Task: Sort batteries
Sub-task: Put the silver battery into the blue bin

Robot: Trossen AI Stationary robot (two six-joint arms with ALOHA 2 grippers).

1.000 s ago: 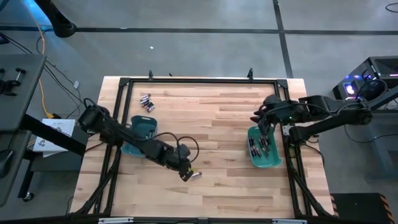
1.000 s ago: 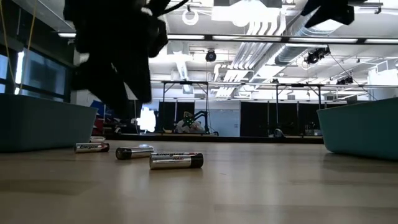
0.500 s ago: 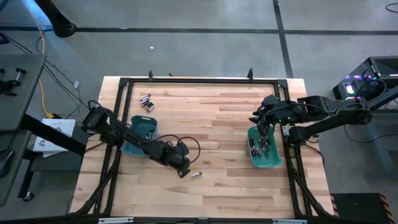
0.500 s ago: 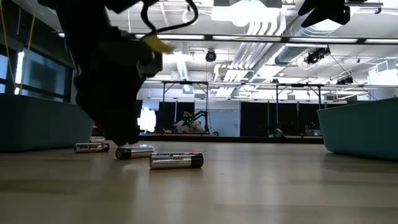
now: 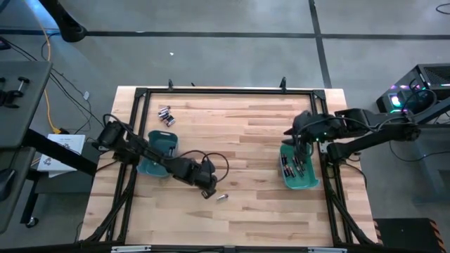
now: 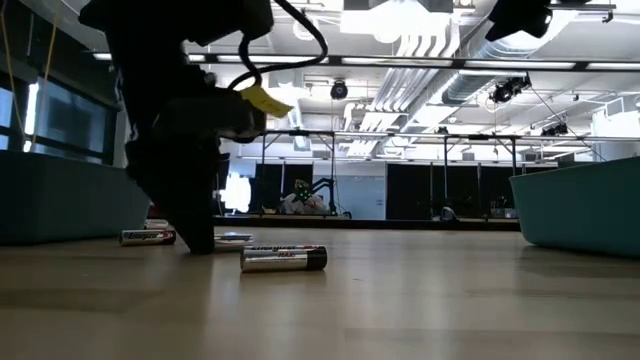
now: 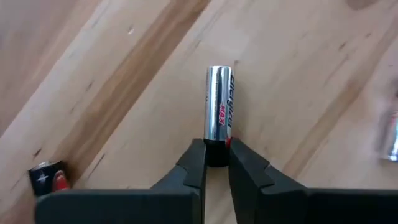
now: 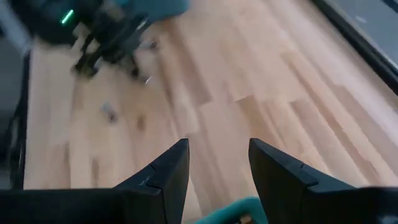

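Left bin (image 5: 161, 144) sits near the table's (image 5: 239, 218) left edge, right bin (image 5: 298, 176) at its right edge holding batteries (image 5: 294, 166). Loose batteries (image 5: 166, 114) lie behind the left bin; 1 battery (image 5: 222, 197) lies toward the front, between both bins.

From overhead we look straight down on the whole pale wooden slatted table (image 5: 239, 147). Our low view sits at tabletop height, facing level across it into the room. The left wrist view looks close past its own fingers at the boards; the silvery cylindrical battery (image 7: 219, 115) fills centre frame there and lies near in the low view (image 6: 284, 259)
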